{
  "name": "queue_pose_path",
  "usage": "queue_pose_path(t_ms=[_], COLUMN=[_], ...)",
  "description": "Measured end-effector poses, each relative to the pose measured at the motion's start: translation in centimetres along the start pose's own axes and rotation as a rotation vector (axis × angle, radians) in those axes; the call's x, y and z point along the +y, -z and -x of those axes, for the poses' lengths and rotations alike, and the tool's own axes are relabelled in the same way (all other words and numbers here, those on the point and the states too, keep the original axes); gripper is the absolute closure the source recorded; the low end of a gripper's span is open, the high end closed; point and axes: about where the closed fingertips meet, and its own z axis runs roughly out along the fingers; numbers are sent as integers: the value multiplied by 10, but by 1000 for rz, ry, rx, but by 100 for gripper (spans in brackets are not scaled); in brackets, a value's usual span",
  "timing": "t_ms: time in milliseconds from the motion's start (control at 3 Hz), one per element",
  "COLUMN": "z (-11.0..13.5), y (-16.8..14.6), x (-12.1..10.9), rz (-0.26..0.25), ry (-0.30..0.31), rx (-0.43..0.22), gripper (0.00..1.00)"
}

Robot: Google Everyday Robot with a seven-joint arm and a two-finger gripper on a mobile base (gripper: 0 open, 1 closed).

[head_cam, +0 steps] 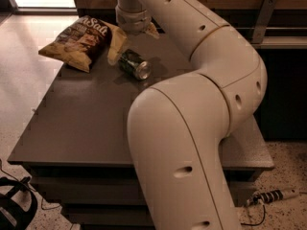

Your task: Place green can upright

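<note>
Bulk is the first worry. The robot arm [216,80] bends across the near right part of the tabletop [81,123] and hides whatever lies on that side, so a wide swing there could strike something unseen.

The chip bag [79,40] lies at the far left corner, just beside the working spot. A finger drifting left could catch its crinkled edge and drag it along.

The green can [134,64] lies on its side near the far edge, about midway along it, with one silver end facing the near right corner. Being round, it would probably roll at a glancing touch, either toward the bag or off the far edge.

The end effector [133,44] hangs just above the can with its fingers [116,44] spread wide and holding nothing. One finger reaches down by the can's far left end, though I cannot tell whether it touches.

If the fingers close off-centre, the can may squirt out. If it is let go while tilted, it will likely topple again.
</note>
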Motion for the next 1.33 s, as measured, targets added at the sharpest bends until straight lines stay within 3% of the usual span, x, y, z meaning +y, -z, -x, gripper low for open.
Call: queue_pose_path(t_ms=[1000, 1333], z=[-13, -12], y=[-22, -39], x=[6, 12], rz=[-5, 42], ry=[-75, -65], rx=[74, 82], gripper=[0, 0])
